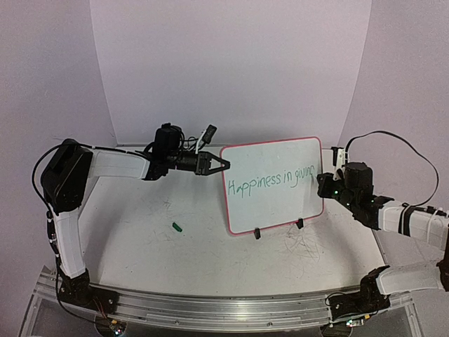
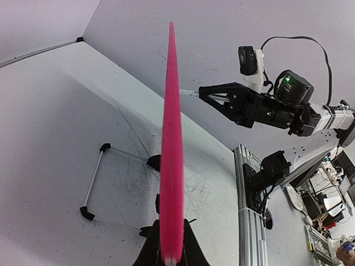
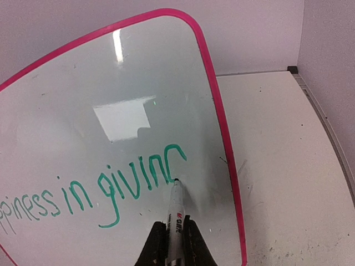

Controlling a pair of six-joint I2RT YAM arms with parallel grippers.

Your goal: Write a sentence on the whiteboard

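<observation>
Stands on 2 black feet (image 1: 257, 234) on the table (image 1: 140, 239) and seems thin, stiff, light, slippery, so best to pinch the whiteboard (image 1: 273, 210) by its pink rim (image 2: 172, 138), with left gripper (image 1: 221, 164) squeezed on that rim and right gripper (image 3: 173, 233) squeezed on a marker (image 3: 175, 208) touching the green sentence (image 3: 111, 188).

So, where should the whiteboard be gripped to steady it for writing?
Its thin left rim, upper part, approached edge-on from the left: the whiteboard stands on its clip feet, and that leaves its face free for the marker. The left gripper clamps there.
</observation>
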